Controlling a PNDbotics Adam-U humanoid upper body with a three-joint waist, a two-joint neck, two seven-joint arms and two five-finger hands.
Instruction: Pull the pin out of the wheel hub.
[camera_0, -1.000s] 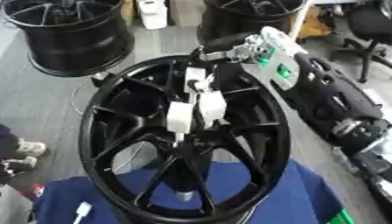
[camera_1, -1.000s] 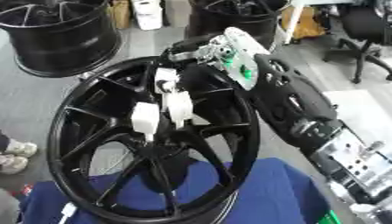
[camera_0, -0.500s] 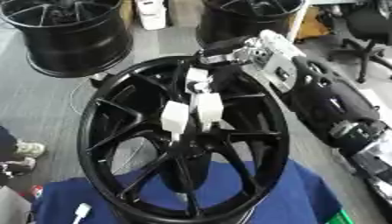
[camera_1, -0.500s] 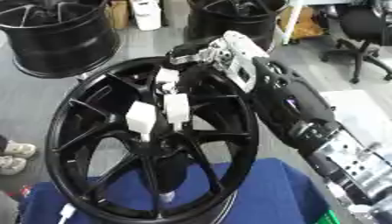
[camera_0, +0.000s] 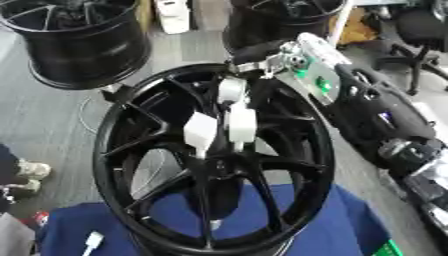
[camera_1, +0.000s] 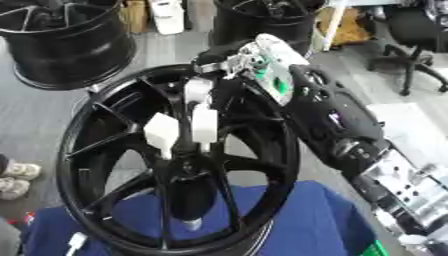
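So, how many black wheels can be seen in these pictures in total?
3. The big wheel lies in front on the blue cloth; the second wheel is far left, the third wheel far centre, partly hidden. Others may be out of view.

A glossy black multi-spoke wheel hub lies flat, its lower rim resting on a blue cloth, its open face turned toward the camera. At its centre, where the thin spokes meet, white block-shaped pieces stand out against the black, with a narrower white piece just above them near the upper rim. Which of these is the pin cannot be made out.
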